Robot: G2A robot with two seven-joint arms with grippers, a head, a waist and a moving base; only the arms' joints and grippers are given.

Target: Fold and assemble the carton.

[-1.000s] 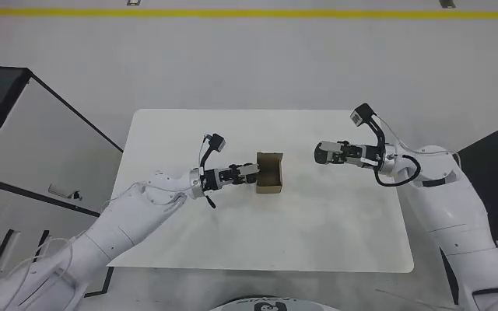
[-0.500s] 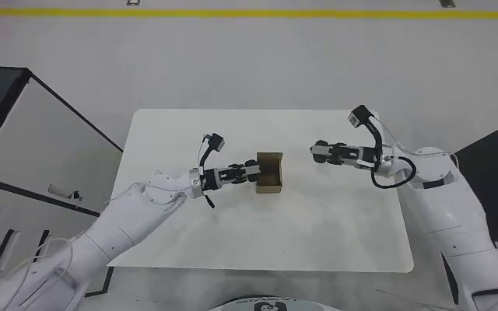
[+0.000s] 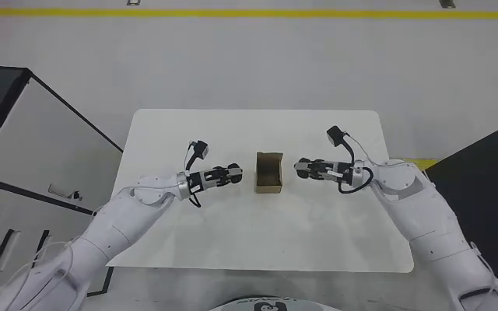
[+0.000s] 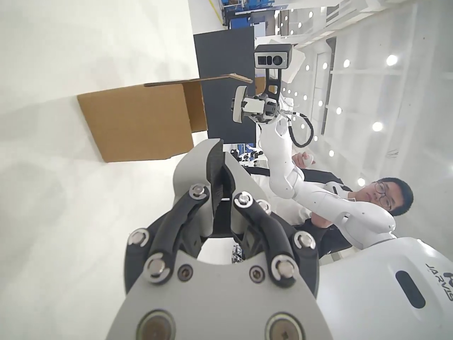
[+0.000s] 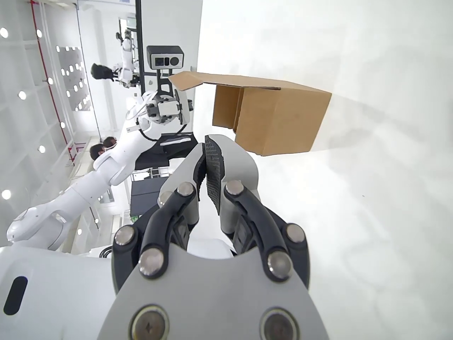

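A small brown carton (image 3: 269, 172) stands upright in the middle of the white table (image 3: 334, 233), its top open with a flap raised. My left gripper (image 3: 236, 172) sits a short way off its left side, shut and holding nothing. The right gripper (image 3: 299, 169) is just off the carton's right side, also shut and empty. From the left wrist, the carton (image 4: 138, 123) lies beyond my left gripper (image 4: 218, 153), and the other arm's gripper (image 4: 241, 107) is seen past it. From the right wrist, the carton (image 5: 272, 118) stands just beyond my right gripper (image 5: 209, 150).
A dark framed panel (image 3: 47, 140) stands beside the table's left edge. The floor behind the table carries a yellow line (image 3: 249, 13). Bare table surface surrounds the carton on all sides.
My left gripper has drawn back leftward from the carton, leaving a gap. The right arm has come in leftward and lowered, its gripper now close to the carton's right side.
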